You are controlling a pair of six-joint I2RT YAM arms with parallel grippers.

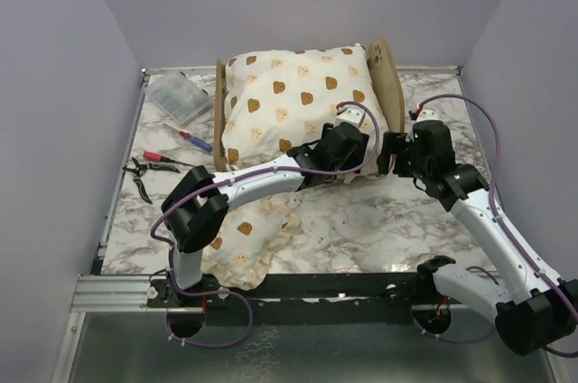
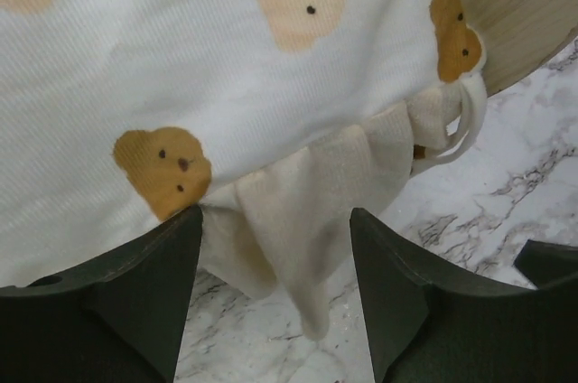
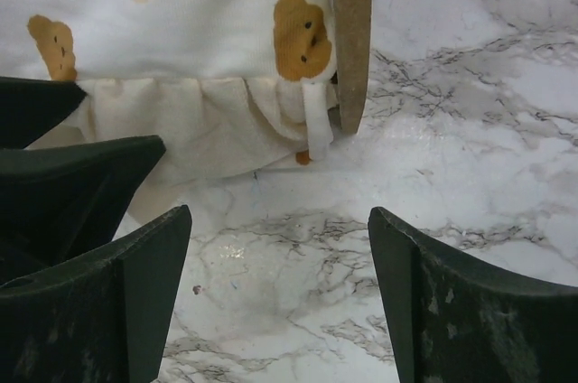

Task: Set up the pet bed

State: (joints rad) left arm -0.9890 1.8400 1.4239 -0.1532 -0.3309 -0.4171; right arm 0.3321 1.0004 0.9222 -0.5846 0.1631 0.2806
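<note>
Pet bed at far centre of surface, headboard to the right. Bear-print cushion seated in frame. Left end effector wide open astride near-right ruffle, gripping nothing. Right end effector open, empty, just beside. Step judged: squaring cushion corner. Likely next: fetch small pillow from near left; calls for clean pinch.

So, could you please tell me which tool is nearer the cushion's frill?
Left. The left tool straddles the frill; the right tool hangs over bare table short of it.
</note>
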